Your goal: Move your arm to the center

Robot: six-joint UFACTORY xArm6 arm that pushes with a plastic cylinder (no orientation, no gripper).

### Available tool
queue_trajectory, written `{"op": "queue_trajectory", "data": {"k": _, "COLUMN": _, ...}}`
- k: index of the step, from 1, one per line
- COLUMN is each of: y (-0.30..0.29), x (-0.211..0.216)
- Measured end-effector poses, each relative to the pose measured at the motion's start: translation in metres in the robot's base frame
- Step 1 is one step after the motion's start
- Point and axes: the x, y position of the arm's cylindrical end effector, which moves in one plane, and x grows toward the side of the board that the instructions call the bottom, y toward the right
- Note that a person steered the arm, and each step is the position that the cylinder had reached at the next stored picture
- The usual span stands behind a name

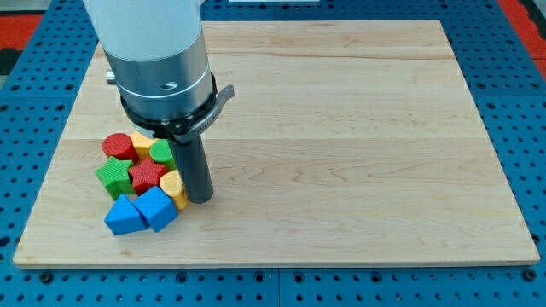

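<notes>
Near the tabletop's [358, 128] left side, the tip [200, 199] of the dark rod [194, 166] rests on the wood, well left of the board's center. No claw on this arm, only the rod, so no spread or pinch state can be told. Tip sits just right of a block cluster, touching or nearly touching the yellow block [173, 187] at its left; contact cannot be confirmed.

Cluster, going outward from the tip: red block [147, 176] left of the yellow one, shape unclear, roughly star-like. Green block [162, 152] above it, close beside the rod. Second yellow block [141, 142] partly hidden behind that, a good part of it shows. Red cylinder [118, 146] at the cluster's upper left. Second green block [112, 177] on the left edge, star-like. Two blue blocks at the bottom: one [156, 207] just below the yellow, a triangular one [124, 216] to its left, both touching each other.

Large white and grey arm housing [158, 60] fills the view's upper left, hiding part of the board's top-left corner. Blue perforated surface [26, 94] surrounds the tabletop on all sides.
</notes>
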Motion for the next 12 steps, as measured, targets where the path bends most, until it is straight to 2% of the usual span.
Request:
{"op": "queue_trajectory", "data": {"k": 8, "y": 0.034, "x": 0.002}}
{"op": "queue_trajectory", "data": {"k": 9, "y": 0.075, "x": -0.018}}
{"op": "queue_trajectory", "data": {"k": 10, "y": 0.121, "x": -0.060}}
{"op": "queue_trajectory", "data": {"k": 11, "y": 0.122, "x": -0.081}}
{"op": "queue_trajectory", "data": {"k": 12, "y": 0.122, "x": -0.083}}
